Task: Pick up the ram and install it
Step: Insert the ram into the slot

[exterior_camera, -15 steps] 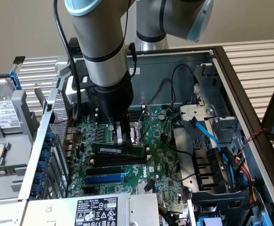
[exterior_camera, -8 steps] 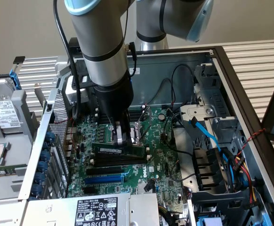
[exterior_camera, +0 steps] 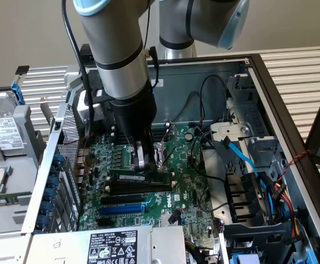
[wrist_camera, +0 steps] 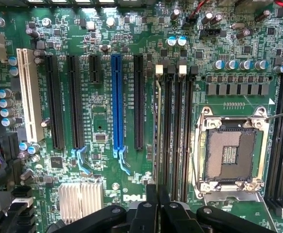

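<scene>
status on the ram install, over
hand shut on the ram. ram upright along the black memory slots, seating unclear. blue cable lies apart from it.

Item: one ram (exterior_camera: 141,177), a long, narrow, thin dark-green circuit-board stick with black chips along its face and a small white label left of centre.

Pose: upright on its long edge and level. In the wrist view (wrist_camera: 157,131) it appears edge-on as a thin line.

Location: directly beneath the gripper (exterior_camera: 142,165), near the stick's mid-length. Its top edge passes between the two black fingertips (wrist_camera: 151,204), which are closed against either face. Its lower edge is down among the black memory slots (wrist_camera: 173,136).

Seating depth: cannot tell.
</scene>
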You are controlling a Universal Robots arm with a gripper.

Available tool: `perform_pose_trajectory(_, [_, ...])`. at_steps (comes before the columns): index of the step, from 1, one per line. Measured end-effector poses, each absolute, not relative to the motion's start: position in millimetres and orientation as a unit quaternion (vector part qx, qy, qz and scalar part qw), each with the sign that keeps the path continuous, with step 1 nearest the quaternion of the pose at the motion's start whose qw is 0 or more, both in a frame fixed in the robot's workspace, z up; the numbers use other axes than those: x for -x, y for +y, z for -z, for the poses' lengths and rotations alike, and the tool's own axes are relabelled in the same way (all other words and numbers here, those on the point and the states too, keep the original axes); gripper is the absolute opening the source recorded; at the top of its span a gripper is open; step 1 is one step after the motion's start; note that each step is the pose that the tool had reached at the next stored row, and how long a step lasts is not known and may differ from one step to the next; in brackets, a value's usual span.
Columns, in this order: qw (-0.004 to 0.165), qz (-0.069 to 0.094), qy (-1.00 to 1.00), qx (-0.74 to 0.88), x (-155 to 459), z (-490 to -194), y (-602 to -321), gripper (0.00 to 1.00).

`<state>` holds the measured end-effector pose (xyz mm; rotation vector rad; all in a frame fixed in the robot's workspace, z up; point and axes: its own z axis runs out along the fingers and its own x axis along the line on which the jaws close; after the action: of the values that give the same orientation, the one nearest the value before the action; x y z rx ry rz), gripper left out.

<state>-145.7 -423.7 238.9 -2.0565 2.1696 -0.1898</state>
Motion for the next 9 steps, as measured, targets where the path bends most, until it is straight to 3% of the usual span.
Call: perform_pose_trajectory(9, [0.078,0.068,0.722,0.684,150.6,-236.2,-419.9,0.12])
